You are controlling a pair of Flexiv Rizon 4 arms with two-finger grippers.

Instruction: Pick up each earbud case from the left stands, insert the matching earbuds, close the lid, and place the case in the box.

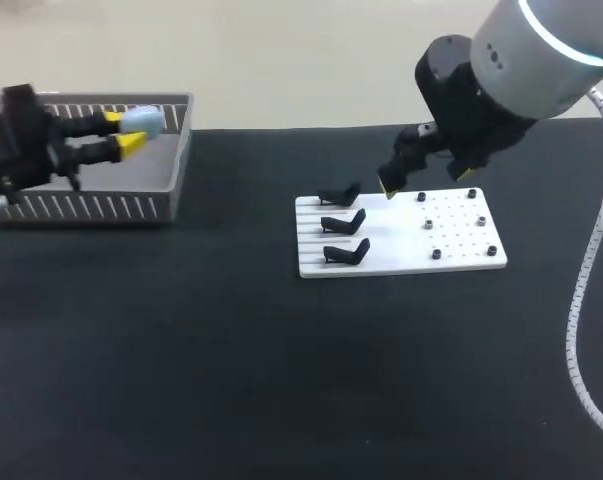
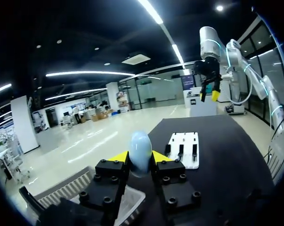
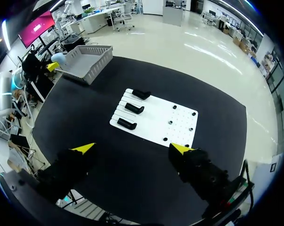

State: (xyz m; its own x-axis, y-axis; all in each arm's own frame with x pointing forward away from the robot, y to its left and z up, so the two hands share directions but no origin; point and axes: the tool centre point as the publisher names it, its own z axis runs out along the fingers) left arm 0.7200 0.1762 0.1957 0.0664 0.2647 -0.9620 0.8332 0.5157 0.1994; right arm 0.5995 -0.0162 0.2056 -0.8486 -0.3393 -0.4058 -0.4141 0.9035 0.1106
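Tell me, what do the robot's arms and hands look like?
The right arm is rounded, white-grey, with a glowing blue ring; a white coiled cable runs beside it. Both the left hand and right hand are black, with two yellow-tipped fingers.

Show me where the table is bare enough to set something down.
Bare: the whole near stretch of the table in front of the white board, and the gap between box and board. Crowded: the board, with three stands, pegs and the right end effector above; the box, where the left end effector holds the earbud case over it.
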